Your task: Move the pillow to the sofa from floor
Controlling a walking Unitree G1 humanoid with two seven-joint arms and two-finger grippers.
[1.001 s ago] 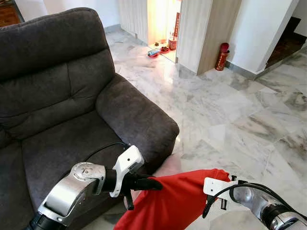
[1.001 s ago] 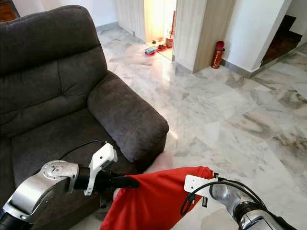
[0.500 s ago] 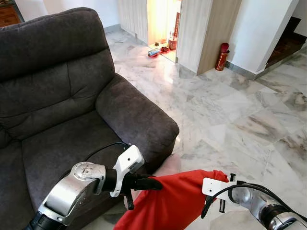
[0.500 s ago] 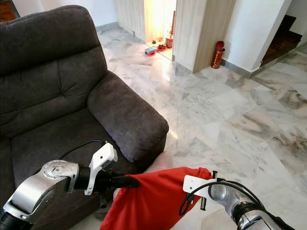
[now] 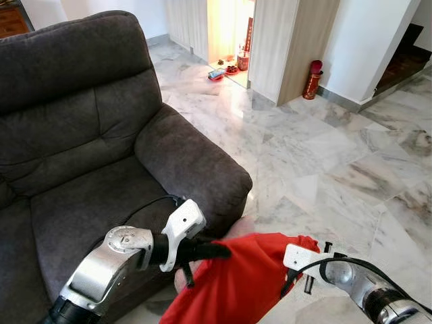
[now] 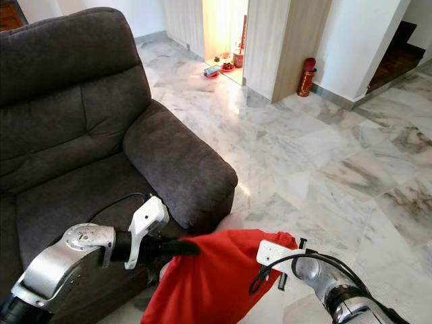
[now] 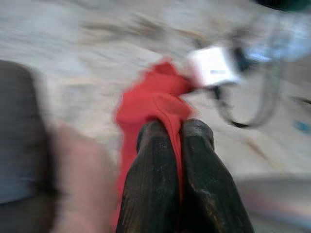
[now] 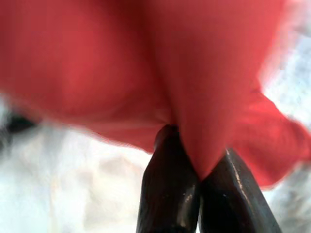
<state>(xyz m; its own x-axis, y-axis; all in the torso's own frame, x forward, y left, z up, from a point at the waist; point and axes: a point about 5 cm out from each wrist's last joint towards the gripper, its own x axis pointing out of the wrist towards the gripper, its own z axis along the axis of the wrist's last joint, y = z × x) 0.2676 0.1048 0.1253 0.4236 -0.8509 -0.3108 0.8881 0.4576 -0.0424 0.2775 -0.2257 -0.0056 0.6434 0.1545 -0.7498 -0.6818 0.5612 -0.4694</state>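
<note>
2 grippers are clamped on the red pillow (image 5: 236, 280), 1 per top corner, so it hangs off the floor at lower centre of frame, in front of the sofa's armrest.

Changes over the last 1 s: both arms have shifted slightly and the grippers stayed about as far apart. The cloth between them still bunches and humps slightly upward. Read: pillow is being held and transfer to the seat is not started. Pillow is not yet level with the cushion, I'd judge.

Left to right:
- Sofa (image 5: 81, 128), upper left to centre: dark grey, short-pile fabric, stitched panels, fat rounded armrest. Seat cushion is bare.
- Left gripper (image 5: 219, 250), lower left-centre: fingers pinched tight on a fold of red cloth; left wrist view shows the fabric sandwiched between both black fingers.
- Pillow: thin, limp red fabric, drapes and creases more like a loose cover than a firm cushion. Will likely sag and swing.
- Right gripper (image 8: 199, 187), lower right: fingers pinched together on a pleat of the same cloth.
- Floor (image 5: 324, 162), right half: glossy white-grey marble tile, strong reflections.
- Red cylinder (image 5: 312, 79) by the wall, upper right; not involved.
</note>
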